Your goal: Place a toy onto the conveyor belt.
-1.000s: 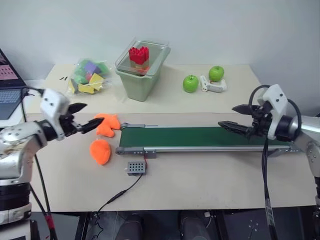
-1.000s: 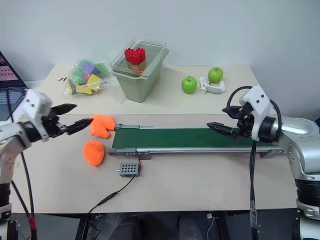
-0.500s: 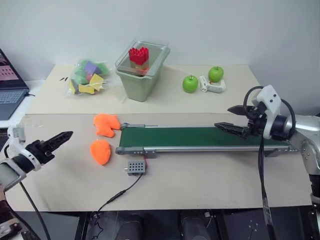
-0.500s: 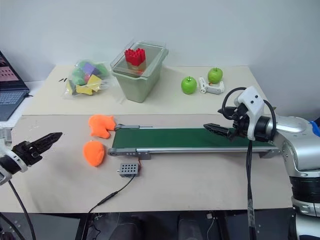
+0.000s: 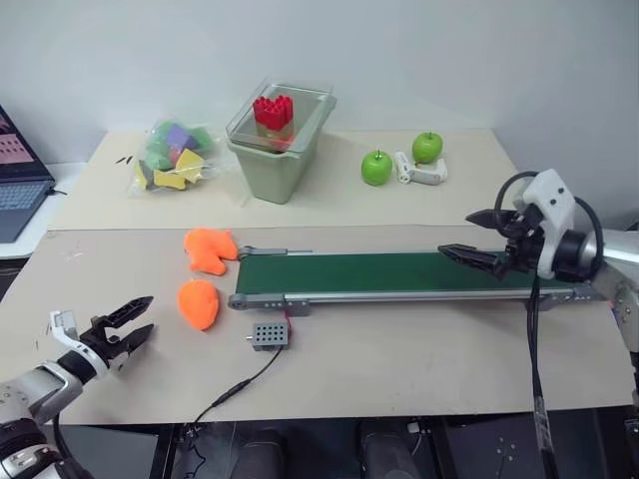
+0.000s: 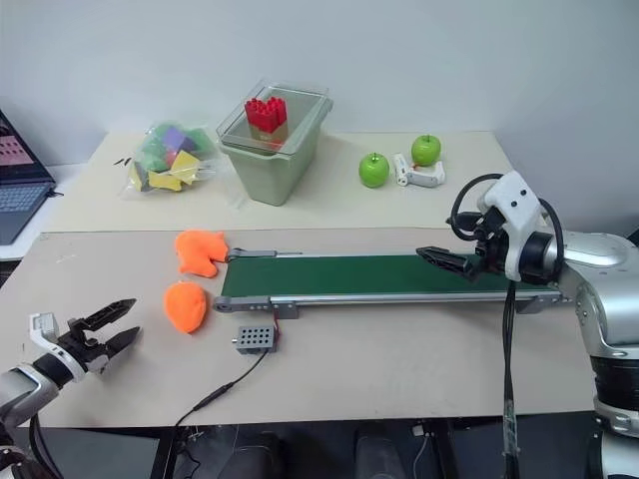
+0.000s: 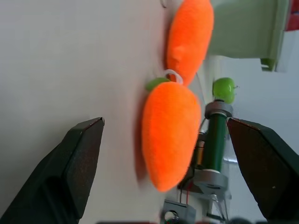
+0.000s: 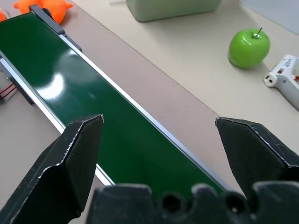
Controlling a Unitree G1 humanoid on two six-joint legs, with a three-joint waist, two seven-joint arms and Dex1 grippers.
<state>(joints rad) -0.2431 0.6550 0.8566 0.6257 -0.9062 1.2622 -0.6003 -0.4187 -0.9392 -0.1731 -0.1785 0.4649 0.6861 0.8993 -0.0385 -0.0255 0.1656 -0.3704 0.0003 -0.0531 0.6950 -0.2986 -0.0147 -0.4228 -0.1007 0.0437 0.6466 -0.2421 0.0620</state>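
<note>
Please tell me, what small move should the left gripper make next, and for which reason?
Probably the left gripper should ease forward toward the toy. Its fingers stand open and empty, it sits low near the table's front edge, and the toy lies on the table ahead of it, beside the conveyor belt, not yet on it.

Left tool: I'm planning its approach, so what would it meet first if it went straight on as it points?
Probably the toy: it sits between the open left tool fingers' line, apart from them, conveyor belt beyond.

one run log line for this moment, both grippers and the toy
left gripper: open, low, aimed at toy | toy: on table, off conveyor belt | right gripper: open, empty, over belt
</note>
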